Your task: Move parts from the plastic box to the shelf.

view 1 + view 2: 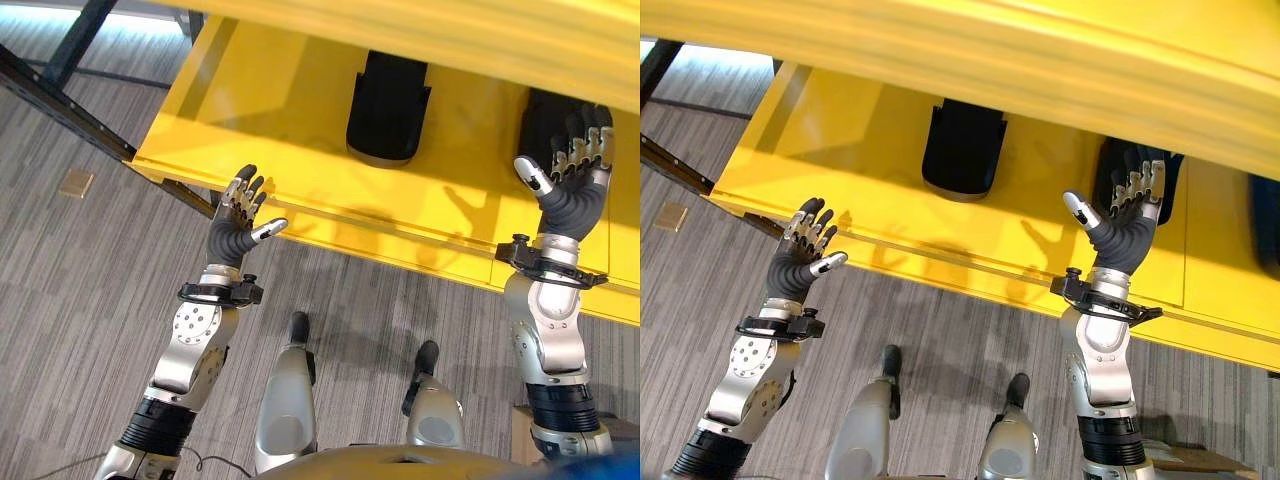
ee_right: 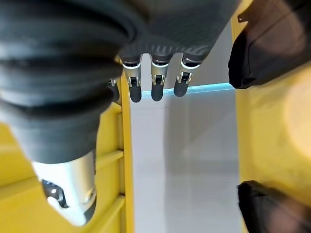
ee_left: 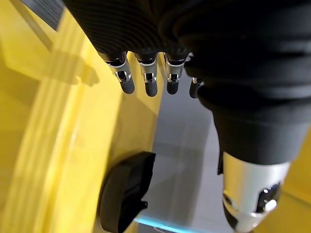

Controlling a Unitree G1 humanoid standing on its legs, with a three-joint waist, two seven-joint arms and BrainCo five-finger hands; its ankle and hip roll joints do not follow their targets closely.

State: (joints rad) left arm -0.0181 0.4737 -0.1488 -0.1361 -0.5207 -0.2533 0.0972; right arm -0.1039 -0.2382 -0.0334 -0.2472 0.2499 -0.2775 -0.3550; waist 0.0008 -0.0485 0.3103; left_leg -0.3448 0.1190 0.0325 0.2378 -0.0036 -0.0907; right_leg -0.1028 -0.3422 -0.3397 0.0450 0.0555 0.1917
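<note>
yellow shelf point(image 1: 300, 110) holds at least three black parts point(image 1: 388, 108) (both hands point(image 1: 238, 215) empty).

Silver-grey arms, dark ribbed wrist covers, silver dark-tipped robot hand point(image 1: 240, 215) fingers

At least three parts on the shelf point(image 1: 280, 100), among them one part point(image 1: 388, 108) between the hands, another part point(image 1: 552, 125) apparently behind the right hand point(image 1: 570, 185).

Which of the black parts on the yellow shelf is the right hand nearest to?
The black part directly behind the open right hand. Another black part sits apart on the yellow shelf, between both hands.
</note>
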